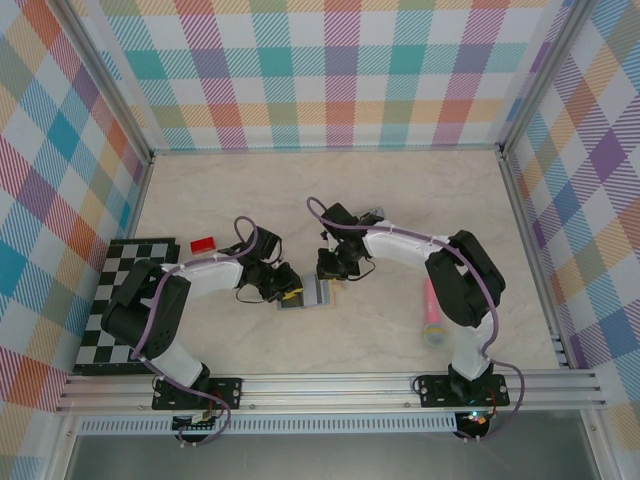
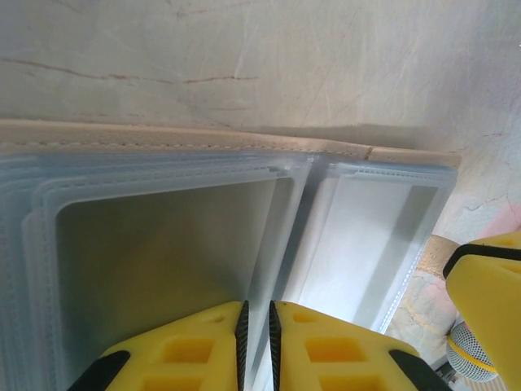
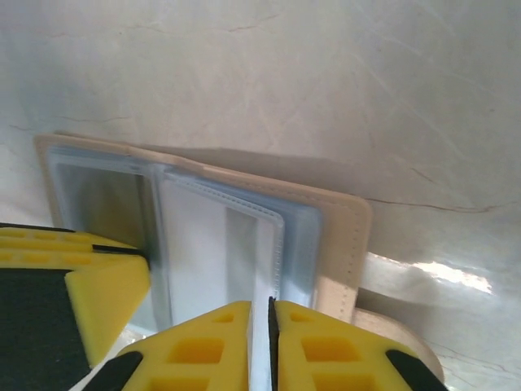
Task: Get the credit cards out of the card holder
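**Overhead view.** The card holder (image 1: pixel 312 294) lies open near the middle of the bench (image 1: pixel 430 190), and my two arms meet over it. My left pincer (image 2: pixel 257 311) comes in from 9 o'clock and my right pincer (image 3: pixel 269 308) from 3 o'clock. Each arm hides part of the holder.
- A red credit card (image 1: pixel 204 243) lies flat at 10 o'clock, well apart from the holder.
- A checkered board (image 1: pixel 120 255) lies at 9 o'clock by the left wall, partly under my left elbow.
- A pink microphone (image 1: pixel 432 312) lies at 3 o'clock, beside my right forearm.
- The far half of the bench lies open up to the plaid walls (image 1: pixel 330 70).
- An aluminium rail (image 1: pixel 330 385) carrying both bases bounds the near edge.

**Left wrist view.** My left pincer is closed on the edge of one clear sleeve (image 2: pixel 281 244) of the holder, with the thin sheet between pads that almost meet. A stitched tan border runs along 12 o'clock, with bare bench beyond it. A yellow finger (image 2: pixel 488 301) of my right pincer stands at 4 o'clock, and the microphone's mesh head is just below it.

**Right wrist view.** My right pincer is slightly open at a sleeve edge. The stitched tan cover shows at 3 o'clock. A left finger (image 3: pixel 81 293) sits at 8 o'clock, just beside the sleeves. Both wrist views resolve the stacked sleeves, which from overhead read as a small grey patch.
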